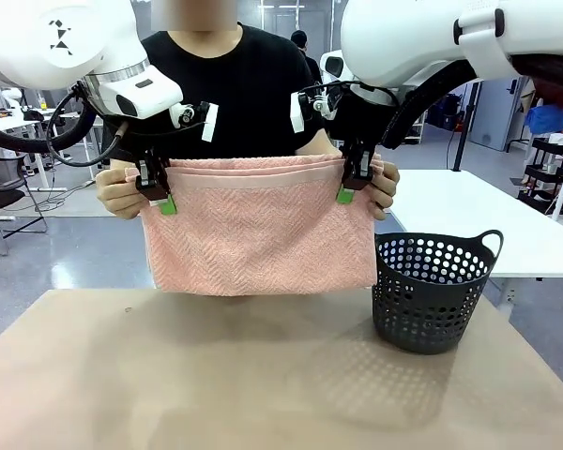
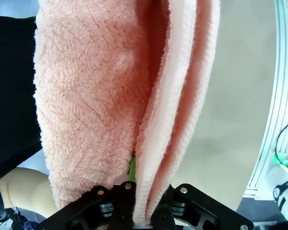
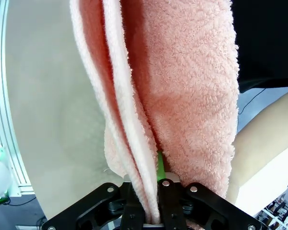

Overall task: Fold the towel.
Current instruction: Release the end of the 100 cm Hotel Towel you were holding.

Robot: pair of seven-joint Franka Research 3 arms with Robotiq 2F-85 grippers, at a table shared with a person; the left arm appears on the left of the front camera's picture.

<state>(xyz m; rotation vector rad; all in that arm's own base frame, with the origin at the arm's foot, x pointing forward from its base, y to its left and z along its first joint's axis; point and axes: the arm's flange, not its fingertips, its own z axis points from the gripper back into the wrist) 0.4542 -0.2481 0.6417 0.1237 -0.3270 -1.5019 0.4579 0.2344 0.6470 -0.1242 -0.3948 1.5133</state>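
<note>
In the front view the towel [image 1: 261,234] hangs doubled over at mid frame above the table [image 1: 216,384], its top edge level and its lower edge clear of the tabletop. The left gripper [image 1: 161,195] pinches its upper left corner and the right gripper [image 1: 350,186] its upper right corner. The person's hand at frame left [image 1: 120,197] and the person's hand at frame right [image 1: 387,187] curl around the same corners, just outside the grippers. The left wrist view shows what the front hides: the towel [image 2: 96,96] rises in separate layers from between the left gripper's [image 2: 133,199] fingers, which are pressed together on the cloth. Part of the person's arm [image 2: 19,187] sits at lower left. In the right wrist view the layers of towel [image 3: 182,86] stand the same way in the right gripper [image 3: 152,199], clamped likewise. A white tab [image 1: 209,121] hangs by each wrist; any print is too small to read. A dark basket [image 1: 432,292] stands at lower right, near the towel's lower right corner. Bare tabletop fills the lower frame.
</note>
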